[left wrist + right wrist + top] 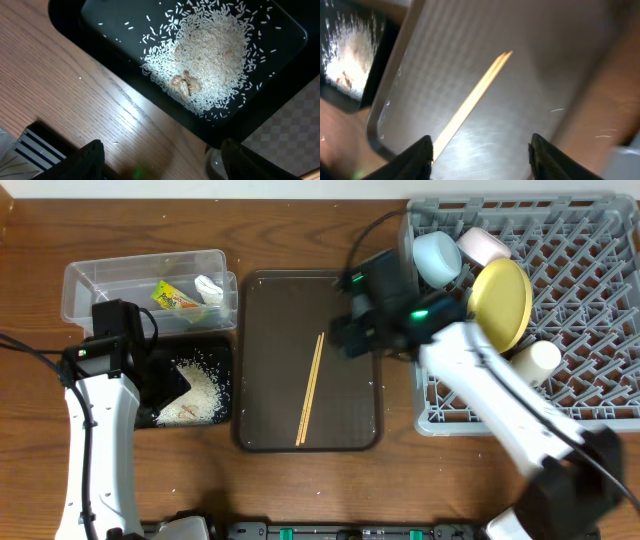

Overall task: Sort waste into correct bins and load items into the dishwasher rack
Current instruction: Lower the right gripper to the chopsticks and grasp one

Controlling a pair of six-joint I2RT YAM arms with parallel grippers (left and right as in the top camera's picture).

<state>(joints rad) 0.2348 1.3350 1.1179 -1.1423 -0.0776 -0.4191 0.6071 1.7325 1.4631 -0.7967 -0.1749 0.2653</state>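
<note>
1. Right gripper (481, 150) is hovering over the far-right part of the brown serving tray (260, 310). Its claw is standing apart with nothing between the fingers.
2. Chopsticks (311, 388) are lying side by side as a touching pair, running diagonally from the middle of that tray toward its near edge.
3. I'm reading the step as chopstick pickup for the dishwasher rack (590, 330). Yellow plate (502, 302), light blue bowl (437, 257), pinkish bowl (483, 245) and cup (537, 360) are already sitting along its left side.
4. Doing it well means:
   - turning the fingers across the sticks, not along them;
   - aiming at mid-length so the pair isn't tipping;
   - coming down to the tray surface before closing, so both sticks are being caught at once.
5. Risk is thin sticks on a slick tray rolling apart, or one slipping out. Right wrist view is blurring, so I'm trusting the overhead for alignment.
6. Left gripper (162, 155) is hanging over the left side of the black tray (222, 352), claw apart and empty.
7. Rice (195, 392) is sitting in that tray. Wrapper (170, 297) and white scrap (208, 287) are lying in the clear tub (100, 285), so the waste is looking sorted.
</note>
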